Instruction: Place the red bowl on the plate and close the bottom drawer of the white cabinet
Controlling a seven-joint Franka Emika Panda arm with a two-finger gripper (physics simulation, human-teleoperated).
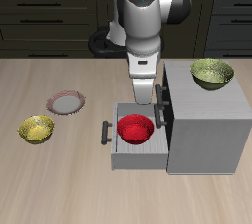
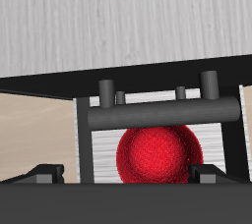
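Observation:
The red bowl (image 1: 135, 129) sits inside the pulled-out bottom drawer (image 1: 136, 156) of the white cabinet (image 1: 207, 130). The drawer's dark bar handle (image 1: 106, 134) faces the plate. My gripper (image 1: 141, 103) hangs open and empty just above the bowl, close to the cabinet's front. In the wrist view the red bowl (image 2: 157, 156) lies on the drawer floor (image 2: 94, 154) between my spread fingertips (image 2: 39, 176), just past the upper drawer's dark handle (image 2: 157, 113). The plate (image 1: 66, 102), pale with a reddish-brown rim, lies on the table beyond the drawer's handle side, with nothing on it.
A yellow-gold bowl (image 1: 37, 129) sits on the table near the plate, toward the front edge. An olive-green bowl (image 1: 212, 73) stands on the cabinet's top. The upper drawer handle (image 1: 159, 105) sticks out beside my gripper.

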